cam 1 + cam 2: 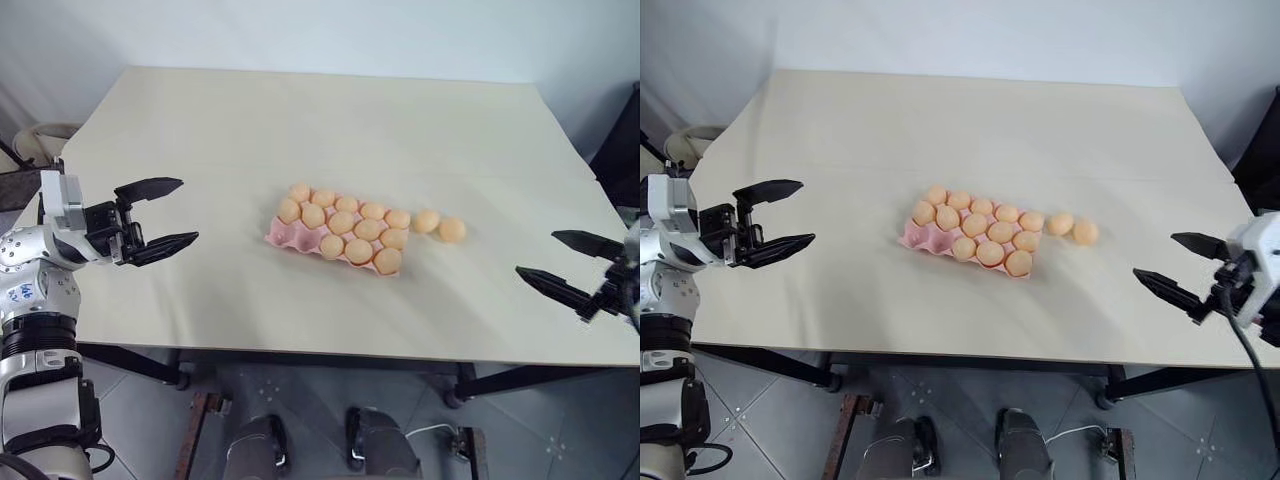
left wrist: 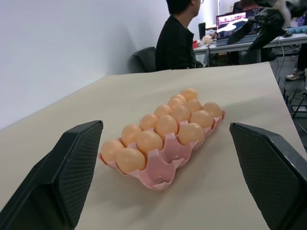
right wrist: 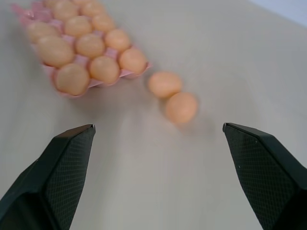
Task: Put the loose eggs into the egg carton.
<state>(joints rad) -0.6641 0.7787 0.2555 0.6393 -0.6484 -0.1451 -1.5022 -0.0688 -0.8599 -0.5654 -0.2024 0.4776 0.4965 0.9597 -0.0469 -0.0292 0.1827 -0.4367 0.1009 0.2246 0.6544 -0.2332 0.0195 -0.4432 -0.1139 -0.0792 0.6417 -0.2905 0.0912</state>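
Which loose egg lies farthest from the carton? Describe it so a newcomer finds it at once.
On the pale table sits the pink egg carton. Two loose eggs lie off its end toward the robot's right. The target egg is the outer one, beyond its neighbour egg.

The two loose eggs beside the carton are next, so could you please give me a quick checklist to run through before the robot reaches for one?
1. Right gripper open and holding nothing: ok.
2. Left gripper open and holding nothing: ok.
3. Two loose eggs on the table, off the right end of the egg carton: ok.
4. Free cups at the carton's left end: ok.
5. Loose eggs apart from each other: not ok, they lie close together.
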